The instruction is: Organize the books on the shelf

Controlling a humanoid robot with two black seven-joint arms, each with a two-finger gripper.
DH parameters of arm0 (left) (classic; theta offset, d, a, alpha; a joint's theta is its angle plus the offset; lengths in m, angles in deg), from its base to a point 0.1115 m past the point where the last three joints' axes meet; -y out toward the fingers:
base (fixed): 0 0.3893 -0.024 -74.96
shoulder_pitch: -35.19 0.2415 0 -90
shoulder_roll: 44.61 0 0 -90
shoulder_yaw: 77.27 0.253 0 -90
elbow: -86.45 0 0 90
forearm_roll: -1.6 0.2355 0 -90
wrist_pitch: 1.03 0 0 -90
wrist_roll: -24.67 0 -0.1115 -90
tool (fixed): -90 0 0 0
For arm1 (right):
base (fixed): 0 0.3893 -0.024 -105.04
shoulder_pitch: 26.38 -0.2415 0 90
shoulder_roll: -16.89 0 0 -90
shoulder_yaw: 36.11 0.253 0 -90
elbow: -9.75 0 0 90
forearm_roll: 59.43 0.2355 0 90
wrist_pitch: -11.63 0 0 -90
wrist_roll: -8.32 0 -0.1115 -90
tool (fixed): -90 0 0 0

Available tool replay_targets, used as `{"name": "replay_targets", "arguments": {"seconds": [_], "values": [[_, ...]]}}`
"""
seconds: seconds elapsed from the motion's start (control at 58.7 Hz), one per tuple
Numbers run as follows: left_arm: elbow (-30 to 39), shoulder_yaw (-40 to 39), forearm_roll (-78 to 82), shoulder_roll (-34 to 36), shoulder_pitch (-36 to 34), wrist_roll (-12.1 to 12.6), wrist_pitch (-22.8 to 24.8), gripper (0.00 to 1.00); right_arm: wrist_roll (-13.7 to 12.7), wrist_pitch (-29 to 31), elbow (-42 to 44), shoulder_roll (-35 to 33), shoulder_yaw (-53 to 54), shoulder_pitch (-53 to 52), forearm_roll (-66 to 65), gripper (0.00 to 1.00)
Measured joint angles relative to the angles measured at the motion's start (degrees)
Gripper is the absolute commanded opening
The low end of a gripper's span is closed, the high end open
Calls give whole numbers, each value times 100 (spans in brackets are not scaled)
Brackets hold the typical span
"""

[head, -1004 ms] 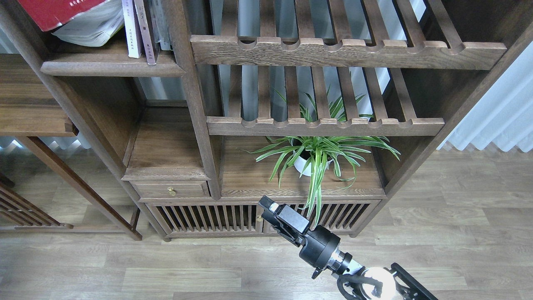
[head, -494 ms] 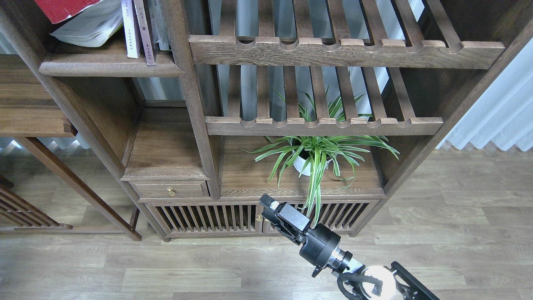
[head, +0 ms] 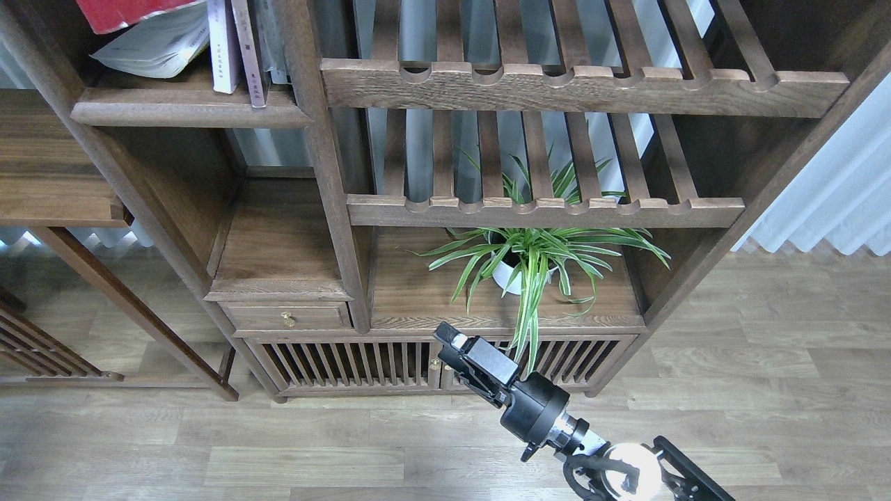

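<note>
A dark red book (head: pixel 132 10) shows at the top left edge, mostly cut off by the frame. It lies tilted on a thick white paperback (head: pixel 156 49), seen pages-out, resting on the solid dark plank shelf (head: pixel 188 111). No lavender band shows on it. The yellow-green book is out of view. My right gripper (head: pixel 449 341) hangs low in front of the cabinet's slatted doors, far below and right of the books, holding nothing. Its fingers are dark and I cannot tell them apart. My left gripper is out of view.
Thin pale upright volumes (head: pixel 226 49) stand right of the books against the post (head: pixel 327 174). Two slatted racks (head: pixel 557 87) fill the right bay over a potted spider plant (head: pixel 529 257). A small drawer (head: pixel 285 319) sits under the lower left cubby. A side table (head: pixel 56 202) stands at the left.
The red book's visible corner has slid right and up toward the frame's top edge. The view shifted slightly. My right gripper has barely moved.
</note>
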Motion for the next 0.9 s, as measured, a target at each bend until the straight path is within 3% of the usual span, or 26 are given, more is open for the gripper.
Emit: {"name": "replay_targets", "arguments": {"seconds": [0.204,0.528,0.902], "values": [[-554,109,479,-567,-412,-59,-1,0,-9,0,-8,0,-8,2,0,99],[-1528,159,991,-1101,-916,-390,-1,0,-9,0,-8,0,-8,28,0,99],[-1657,391,1125,-1262,-981,-459,-1,0,-9,0,-8,0,5,47,19,99]]}}
